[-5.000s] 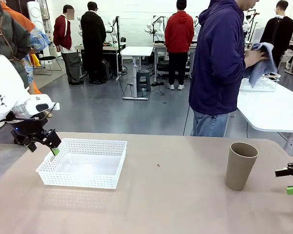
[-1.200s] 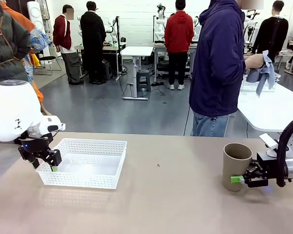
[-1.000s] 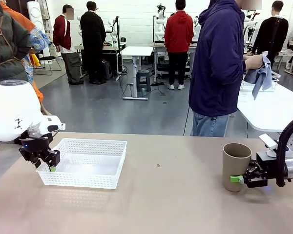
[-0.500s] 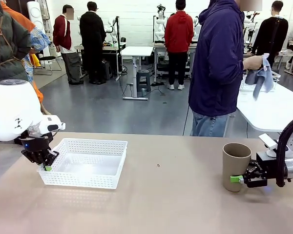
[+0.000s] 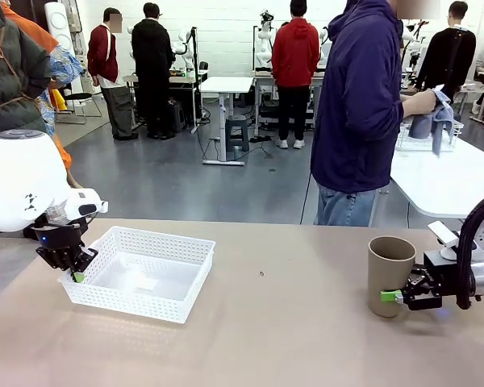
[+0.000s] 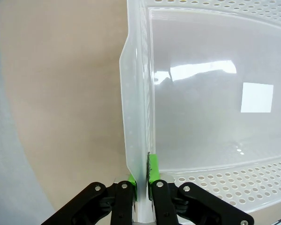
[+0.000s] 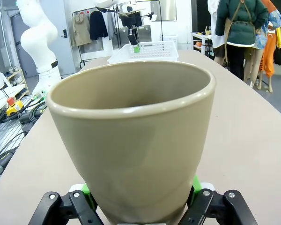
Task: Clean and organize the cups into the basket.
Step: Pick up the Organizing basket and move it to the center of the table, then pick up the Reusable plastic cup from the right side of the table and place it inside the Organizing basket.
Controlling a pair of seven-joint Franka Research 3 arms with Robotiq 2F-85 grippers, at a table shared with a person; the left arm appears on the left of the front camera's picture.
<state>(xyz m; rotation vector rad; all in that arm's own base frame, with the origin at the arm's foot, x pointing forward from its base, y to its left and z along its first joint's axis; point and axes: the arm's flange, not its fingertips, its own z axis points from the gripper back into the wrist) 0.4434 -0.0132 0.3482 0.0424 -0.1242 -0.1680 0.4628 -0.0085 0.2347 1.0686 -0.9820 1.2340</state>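
At opposite table (image 5: 290, 343) ends, left claw (image 5: 77, 275) pinches basket (image 5: 131, 300) rim, right claw (image 5: 392, 297) pinches cup (image 5: 390, 264).

The basket (image 5: 129, 300) lies left on the table (image 5: 274, 339), the cup (image 5: 390, 270) right.

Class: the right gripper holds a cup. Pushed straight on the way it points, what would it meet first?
Probably the basket, pinched by the left gripper; the way between looks free, though depth is uncertain.

One cup (image 5: 391, 266) (tan) — one basket (image 5: 129, 300).
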